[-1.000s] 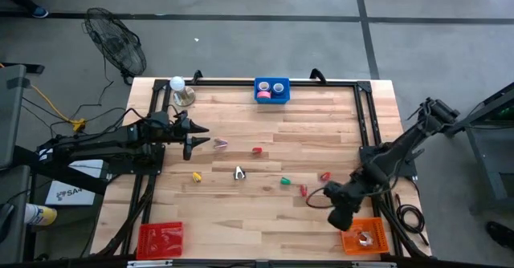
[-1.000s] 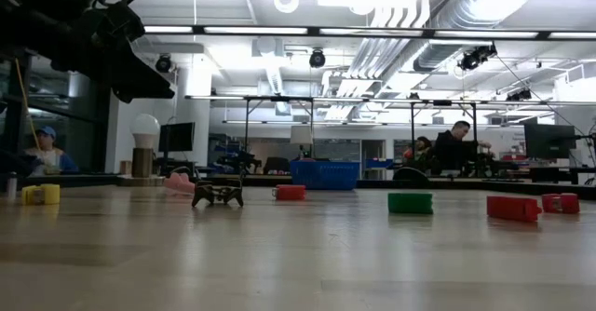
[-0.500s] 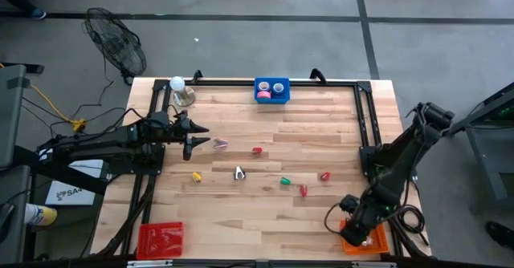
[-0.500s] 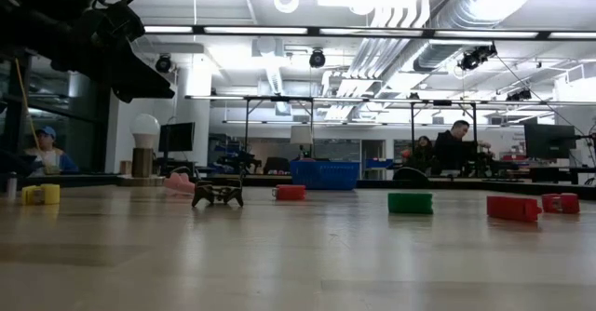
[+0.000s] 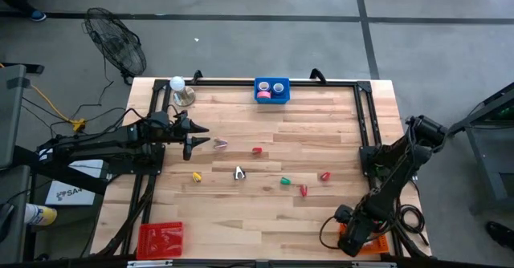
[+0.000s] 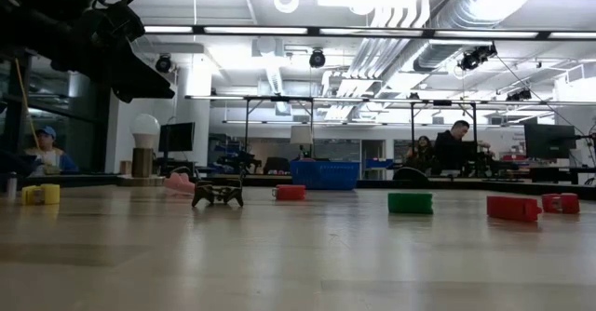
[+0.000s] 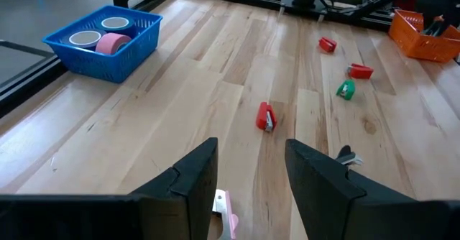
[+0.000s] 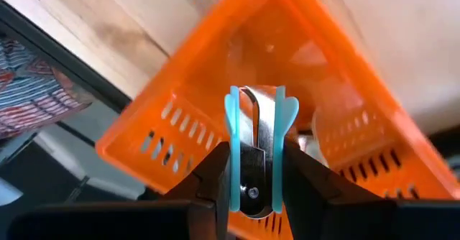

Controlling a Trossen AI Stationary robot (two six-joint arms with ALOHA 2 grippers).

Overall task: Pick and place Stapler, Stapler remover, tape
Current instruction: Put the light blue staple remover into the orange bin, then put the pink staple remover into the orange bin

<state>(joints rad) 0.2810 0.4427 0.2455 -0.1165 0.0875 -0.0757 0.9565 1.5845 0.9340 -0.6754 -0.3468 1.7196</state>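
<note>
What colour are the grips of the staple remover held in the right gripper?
Light blue grips on the staple remover, metal between them; right wrist view shows it best, above the orange basket.

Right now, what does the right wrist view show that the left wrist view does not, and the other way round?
Only the right wrist view shows the right hand shut on a pale-blue staple remover above the orange basket. Only the left wrist view shows the open left hand, the blue basket with tape and the table's staplers. Both show the orange basket.
</note>
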